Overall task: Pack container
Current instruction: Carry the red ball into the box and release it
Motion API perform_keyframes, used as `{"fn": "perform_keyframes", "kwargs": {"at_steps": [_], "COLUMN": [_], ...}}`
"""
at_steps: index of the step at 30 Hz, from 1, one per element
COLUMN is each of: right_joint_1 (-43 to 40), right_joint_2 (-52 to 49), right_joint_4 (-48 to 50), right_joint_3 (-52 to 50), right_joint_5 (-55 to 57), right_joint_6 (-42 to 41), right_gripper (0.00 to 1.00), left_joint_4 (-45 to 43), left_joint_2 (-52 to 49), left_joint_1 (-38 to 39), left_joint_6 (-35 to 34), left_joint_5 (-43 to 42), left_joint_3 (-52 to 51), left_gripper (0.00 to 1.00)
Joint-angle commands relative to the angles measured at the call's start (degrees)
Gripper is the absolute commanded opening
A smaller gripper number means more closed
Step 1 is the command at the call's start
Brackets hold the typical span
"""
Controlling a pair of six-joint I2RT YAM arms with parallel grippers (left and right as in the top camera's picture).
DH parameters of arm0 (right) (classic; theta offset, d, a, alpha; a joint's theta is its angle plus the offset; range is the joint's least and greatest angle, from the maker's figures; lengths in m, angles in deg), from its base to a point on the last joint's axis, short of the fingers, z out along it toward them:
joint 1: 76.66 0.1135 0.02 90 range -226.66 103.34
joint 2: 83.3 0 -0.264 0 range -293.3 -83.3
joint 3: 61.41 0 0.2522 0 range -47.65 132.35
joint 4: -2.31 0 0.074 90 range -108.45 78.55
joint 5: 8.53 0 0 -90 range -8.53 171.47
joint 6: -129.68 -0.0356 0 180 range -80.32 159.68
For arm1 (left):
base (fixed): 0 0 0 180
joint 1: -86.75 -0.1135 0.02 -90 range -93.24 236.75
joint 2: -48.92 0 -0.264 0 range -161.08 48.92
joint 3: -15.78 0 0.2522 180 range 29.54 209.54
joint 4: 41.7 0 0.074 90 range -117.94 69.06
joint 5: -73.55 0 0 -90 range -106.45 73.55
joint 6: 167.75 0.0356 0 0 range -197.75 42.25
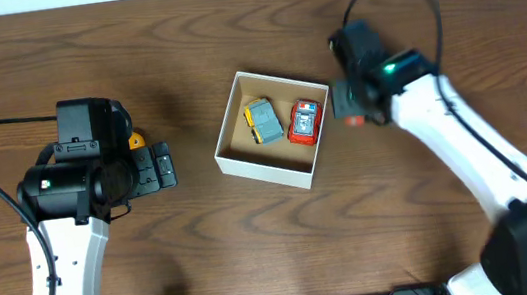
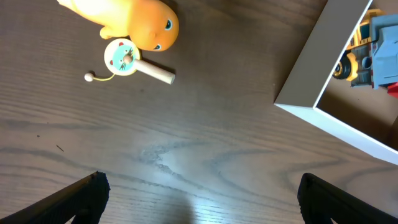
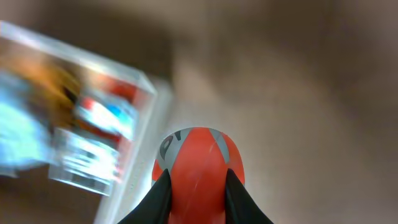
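Observation:
The container (image 1: 233, 157) is a white-walled box with a brown inside, at the table's middle. In it lie a grey and yellow toy truck (image 1: 262, 120) and a red toy car (image 1: 305, 121). My right gripper (image 3: 198, 190) is shut on a red and grey rounded toy (image 3: 199, 165), just right of the container's right wall (image 3: 144, 134); that view is blurred. In the overhead view the toy shows as a red speck (image 1: 353, 119). My left gripper (image 2: 199, 196) is open and empty over bare table, left of the container (image 2: 311, 81). An orange toy (image 2: 134, 22) lies beyond it.
A small round rattle on a wooden stick (image 2: 127, 61) lies beside the orange toy. The orange toy shows only as a sliver (image 1: 137, 140) beside the left arm in the overhead view. The table is dark wood.

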Motion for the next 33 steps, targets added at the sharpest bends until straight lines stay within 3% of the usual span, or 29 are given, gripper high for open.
{"fn": "perform_keyframes", "kwargs": {"at_steps": [1,6,16,33], "right_joint_1": [2.19,6.21,15.32,16.46], "right_joint_2": [2.69,2.03,-8.17,-20.52], "right_joint_4": [0.66,6.82,14.16,19.5], "right_joint_3": [6.67,8.07,8.07,8.07], "right_joint_5": [-0.5,-8.76,-9.55,-15.47], "right_joint_6": [5.35,7.82,7.82,8.33], "right_gripper": [0.01,0.01,0.01,0.01], "left_joint_4": [0.17,0.17,0.2,0.2], "left_joint_2": [-0.11,-0.11,-0.11,-0.11], "left_joint_1": [0.07,0.07,0.07,0.07], "left_joint_6": [-0.11,-0.11,-0.11,-0.11], "left_joint_5": [-0.22,-0.22,-0.22,-0.22], "left_joint_3": [1.14,1.14,1.14,1.14], "left_gripper": [0.98,0.98,0.98,0.98]}}
